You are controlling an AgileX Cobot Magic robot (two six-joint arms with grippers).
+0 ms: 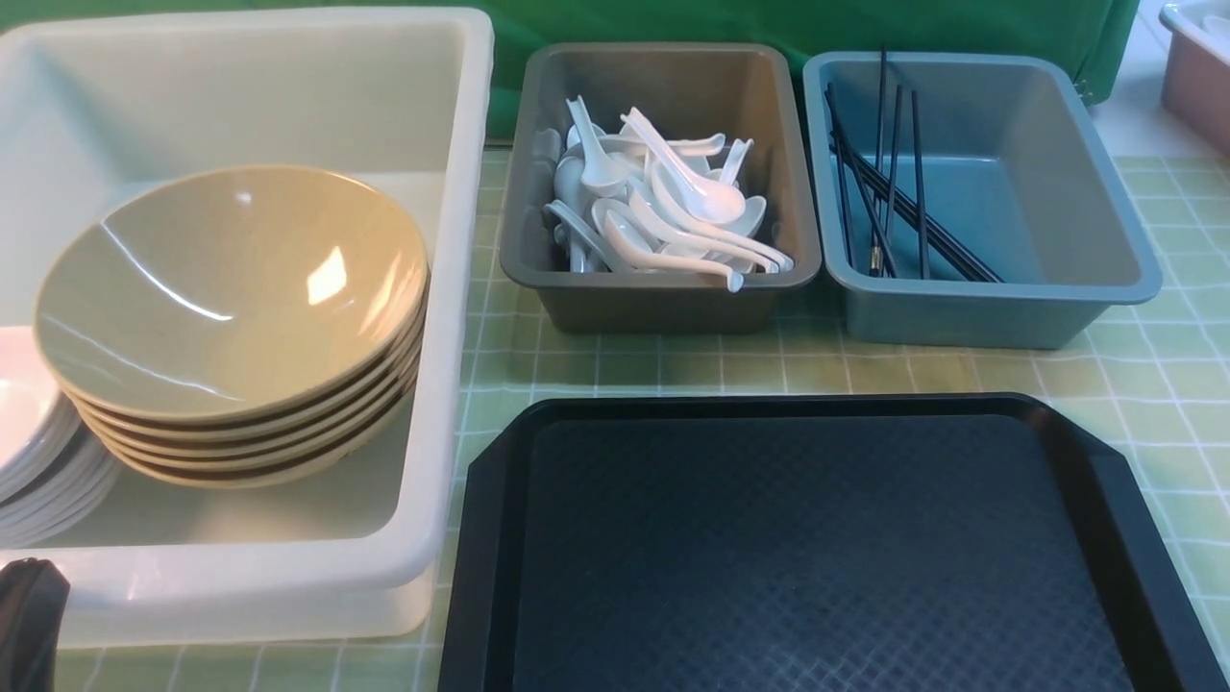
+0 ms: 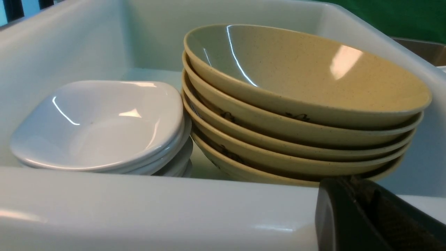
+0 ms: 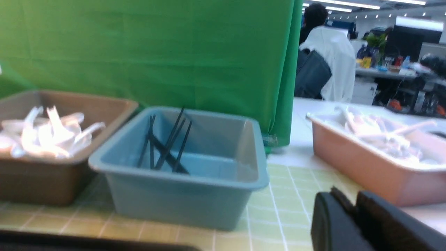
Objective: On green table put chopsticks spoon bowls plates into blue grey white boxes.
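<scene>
- Plastic sorts everything by kind: the white box (image 1: 452,288) fills the left of the front view, the grey box (image 1: 663,298) sits at upper centre, the blue box (image 1: 999,308) at upper right.
- Bowls (image 1: 231,317) are nested in one stack inside the white box, with white plates (image 1: 38,452) stacked beside them at the frame's left edge, so they take little room.
- Spoons (image 1: 663,207) lie heaped in the grey box; chopsticks (image 1: 884,192) lean inside the blue one.
- At lower centre the black tray (image 1: 817,557) shows nothing on it, so I'd judge the sorting done.
- Left gripper (image 2: 366,216) sits at the white box's near rim, pressed together and holding nothing.
- Right gripper (image 3: 355,223) hangs near the blue box, jaws almost touching, nothing between them.
</scene>
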